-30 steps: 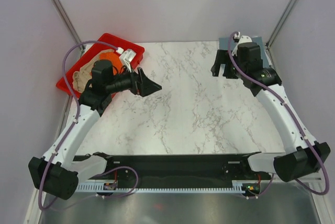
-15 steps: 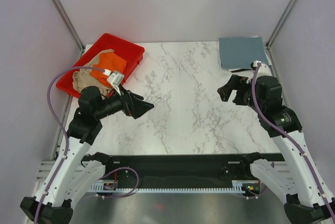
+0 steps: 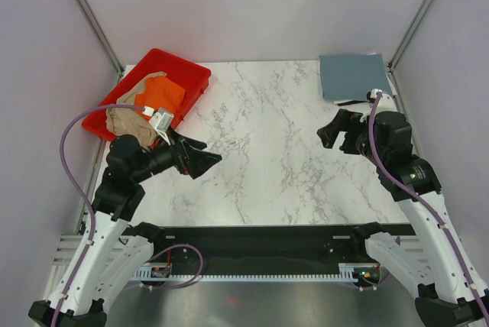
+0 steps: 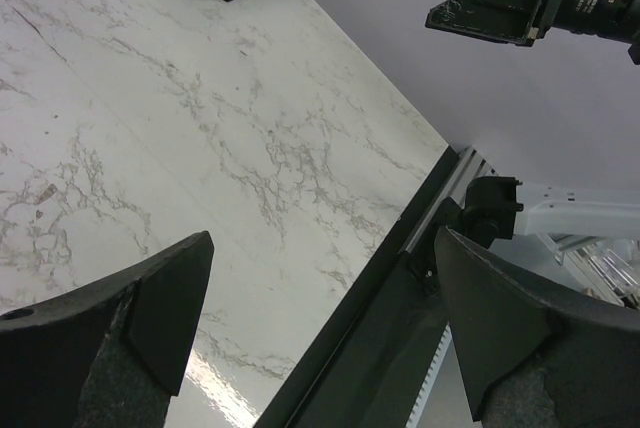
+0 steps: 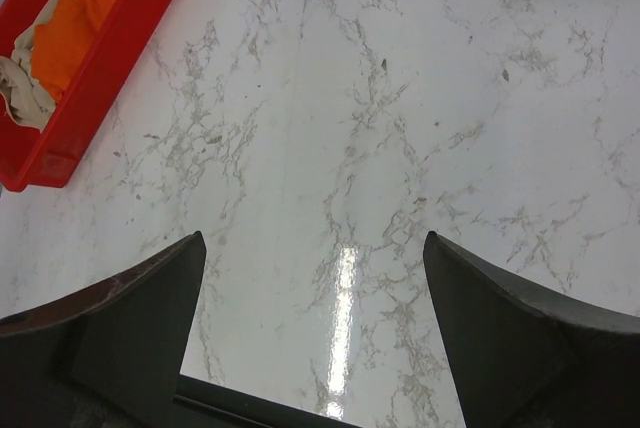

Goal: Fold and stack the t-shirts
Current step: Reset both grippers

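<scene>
A glossy white tabletop (image 3: 283, 151) veined in grey is lying between plain pale walls, catching a streak of light. The left gripper (image 3: 206, 157) is hanging above its left part. Its two black wedge-shaped fingers (image 4: 150, 328) are spreading wide apart with nothing between them but bare marble. Behind them the left arm is bending sharply at the elbow, its forearm pointing right across the table and a purple cable (image 3: 76, 124) looping over it. The right gripper (image 3: 330, 130) is hovering over the table's right part, its matte black fingers (image 5: 130, 328) likewise splaying wide and empty. Its arm is rising from the near right corner and angling inward to the left. The slate blue-grey t-shirt (image 3: 353, 76) is lying folded into a flat, neat rectangle at the far right corner, well apart from the left gripper. In the red plastic tray (image 3: 195, 75) at the far left, the bright orange t-shirt (image 3: 162, 94) and the tan-beige t-shirt (image 3: 126, 121) are sitting crumpled together in soft folds, the tan one nearer the left arm.
</scene>
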Available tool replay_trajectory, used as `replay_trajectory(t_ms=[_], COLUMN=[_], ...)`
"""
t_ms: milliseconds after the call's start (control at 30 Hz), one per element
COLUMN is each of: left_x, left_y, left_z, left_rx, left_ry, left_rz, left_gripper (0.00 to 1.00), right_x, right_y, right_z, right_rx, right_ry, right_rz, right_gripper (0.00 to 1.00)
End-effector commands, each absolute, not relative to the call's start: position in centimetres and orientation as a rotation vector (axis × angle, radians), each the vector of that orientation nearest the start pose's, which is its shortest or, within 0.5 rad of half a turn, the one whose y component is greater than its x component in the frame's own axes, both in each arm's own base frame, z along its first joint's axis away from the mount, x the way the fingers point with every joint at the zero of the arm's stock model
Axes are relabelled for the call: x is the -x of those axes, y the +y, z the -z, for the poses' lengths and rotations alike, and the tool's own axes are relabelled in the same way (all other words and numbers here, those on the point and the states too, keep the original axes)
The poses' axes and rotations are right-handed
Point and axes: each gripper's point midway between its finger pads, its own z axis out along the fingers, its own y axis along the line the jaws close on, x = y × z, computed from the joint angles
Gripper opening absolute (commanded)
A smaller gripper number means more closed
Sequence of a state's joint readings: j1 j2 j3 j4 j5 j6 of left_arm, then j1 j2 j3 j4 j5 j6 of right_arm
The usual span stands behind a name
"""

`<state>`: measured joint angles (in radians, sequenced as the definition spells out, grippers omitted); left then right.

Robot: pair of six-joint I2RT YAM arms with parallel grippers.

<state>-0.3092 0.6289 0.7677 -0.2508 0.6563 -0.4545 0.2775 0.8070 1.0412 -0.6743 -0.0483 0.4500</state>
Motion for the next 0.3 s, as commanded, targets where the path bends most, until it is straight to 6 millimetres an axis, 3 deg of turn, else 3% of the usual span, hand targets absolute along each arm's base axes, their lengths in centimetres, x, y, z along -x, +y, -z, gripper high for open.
replay_trajectory(t_ms=[0, 267], left_x=[-18.85, -18.84], left_y=[-18.92, -18.93], left_z=[-30.45, -30.38], left_rx=[-0.387, -0.395], left_ry=[1.737, 1.74], left_rz=[1.132, 1.128], left_gripper=[1.0, 1.0], right_x=[-25.36, -25.1], right_y=[10.09, 10.13], right_z=[-28.72, -29.19], right_rx=[-0.163, -0.156], right_ry=[2.017, 2.006], right_rz=[-0.529, -0.539], right_gripper=[0.98, 0.98])
